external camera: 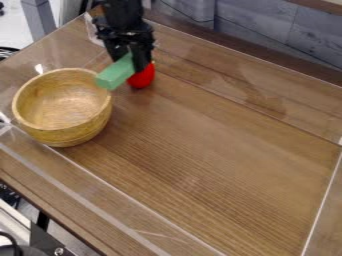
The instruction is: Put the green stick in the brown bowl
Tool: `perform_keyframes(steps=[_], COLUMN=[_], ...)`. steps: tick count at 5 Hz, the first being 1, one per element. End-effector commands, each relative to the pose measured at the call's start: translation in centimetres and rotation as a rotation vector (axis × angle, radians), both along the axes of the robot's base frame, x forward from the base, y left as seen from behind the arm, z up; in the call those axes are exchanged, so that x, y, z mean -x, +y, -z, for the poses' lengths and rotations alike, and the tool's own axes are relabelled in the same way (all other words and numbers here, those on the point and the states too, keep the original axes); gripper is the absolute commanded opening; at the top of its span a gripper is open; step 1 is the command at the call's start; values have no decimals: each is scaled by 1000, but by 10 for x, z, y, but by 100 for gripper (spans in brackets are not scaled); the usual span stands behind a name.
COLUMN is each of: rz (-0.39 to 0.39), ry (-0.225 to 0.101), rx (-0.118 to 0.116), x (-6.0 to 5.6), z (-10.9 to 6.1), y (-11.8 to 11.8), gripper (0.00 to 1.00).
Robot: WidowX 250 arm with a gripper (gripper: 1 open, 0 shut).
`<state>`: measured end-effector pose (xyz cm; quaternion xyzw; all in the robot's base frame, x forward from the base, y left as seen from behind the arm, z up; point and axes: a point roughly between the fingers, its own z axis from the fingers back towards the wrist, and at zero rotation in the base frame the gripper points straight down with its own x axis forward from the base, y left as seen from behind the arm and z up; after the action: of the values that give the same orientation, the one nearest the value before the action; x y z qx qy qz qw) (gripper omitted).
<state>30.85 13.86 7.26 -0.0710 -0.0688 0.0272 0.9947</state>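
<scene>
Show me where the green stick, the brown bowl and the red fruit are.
green stick (pixel 114 73), camera view, middle of its flat face
brown bowl (pixel 96 121), camera view, outer wall near the rim
red fruit (pixel 143 76), camera view, its visible right side

Red round fruit (pixel 143 75) on wooden table (pixel 214 140), clear wall (pixel 80 215) around.

My black gripper (pixel 130 52) hangs at the back left of the wooden counter (pixel 214 150), clamped on the mint-green flat stick (pixel 115 74). The round red fruit-like object (pixel 140 73) sits just beside it on the right. The round light-brown wooden bowl (pixel 62 105) stands near on the left, its mouth unobstructed. Clear raised walls (pixel 160 225) edge the counter; the wide right half lies bare.
</scene>
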Motion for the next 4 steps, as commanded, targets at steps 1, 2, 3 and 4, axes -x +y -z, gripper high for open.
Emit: perform_keyframes(steps=[1, 2, 3, 4], rz=[9, -40, -89, -95], ry=[-64, -63, -55, -46], rx=[-33, -41, -50, -55], x=[9, 22, 37, 41], z=[-27, -32, -30, -26], y=[18, 30, 43, 54], gripper=[0, 0, 0, 0])
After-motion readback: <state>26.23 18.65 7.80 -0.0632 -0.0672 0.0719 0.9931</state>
